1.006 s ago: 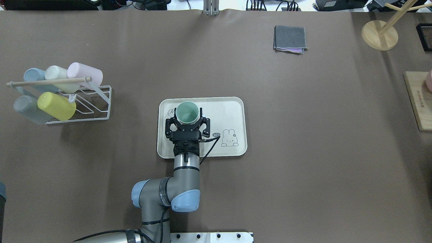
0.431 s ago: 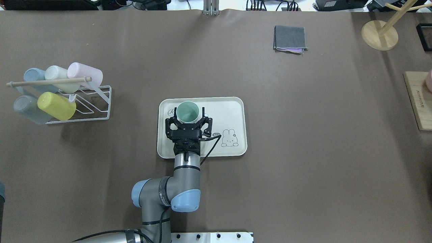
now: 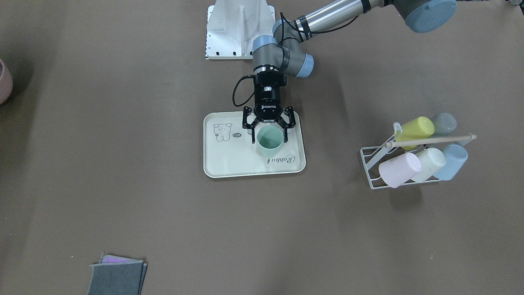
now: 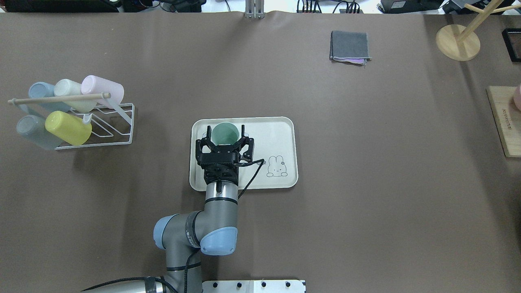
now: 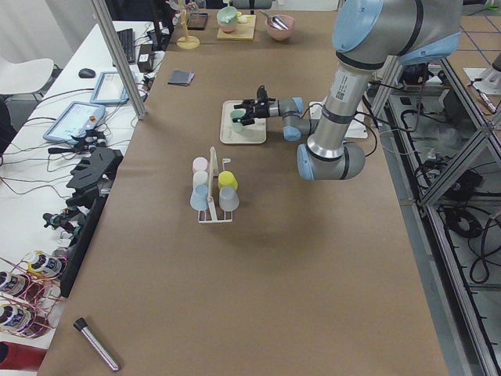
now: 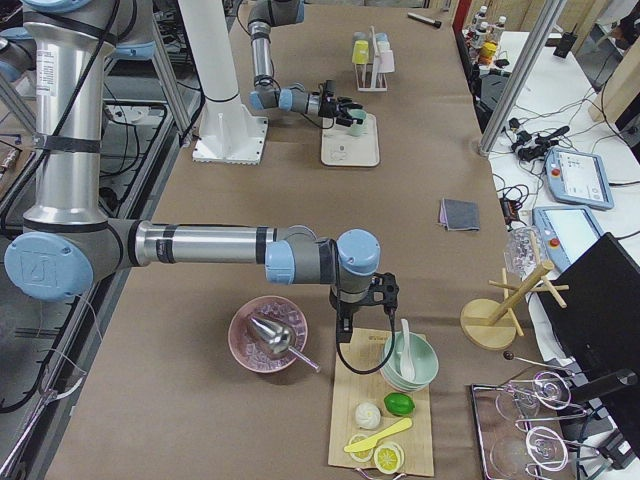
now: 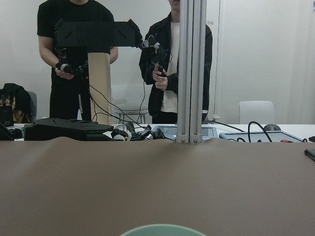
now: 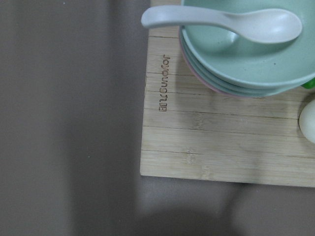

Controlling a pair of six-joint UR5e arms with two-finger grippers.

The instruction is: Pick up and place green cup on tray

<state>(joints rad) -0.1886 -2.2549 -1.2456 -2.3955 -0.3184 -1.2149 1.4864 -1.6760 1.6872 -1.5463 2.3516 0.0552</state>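
Note:
The pale mint-green cup (image 4: pixel 225 133) stands upright on the left part of the cream tray (image 4: pixel 268 134). It also shows in the front view (image 3: pixel 269 141) on the tray (image 3: pixel 229 159), next to the "Rabbit" script. My left gripper (image 4: pixel 226 129) is open, with one finger on each side of the cup and a small gap to it, as the front view (image 3: pixel 269 138) shows. The cup's rim (image 7: pixel 162 230) lies at the bottom edge of the left wrist view. My right gripper (image 6: pixel 365 300) hangs over a wooden board far to the right; it is open.
A white wire rack (image 4: pixel 97 122) with several pastel cups lies on the left (image 3: pixel 385 164). A folded grey cloth (image 4: pixel 350 47) lies at the back, right of centre. A wooden stand (image 4: pixel 458 42) and a wooden board (image 4: pixel 504 122) with stacked bowls (image 8: pixel 246 54) are at the right edge.
My left gripper's fingers have spread apart from the green cup. The gripper and arm have shifted slightly left and look a little higher. The cup stays on the tray.

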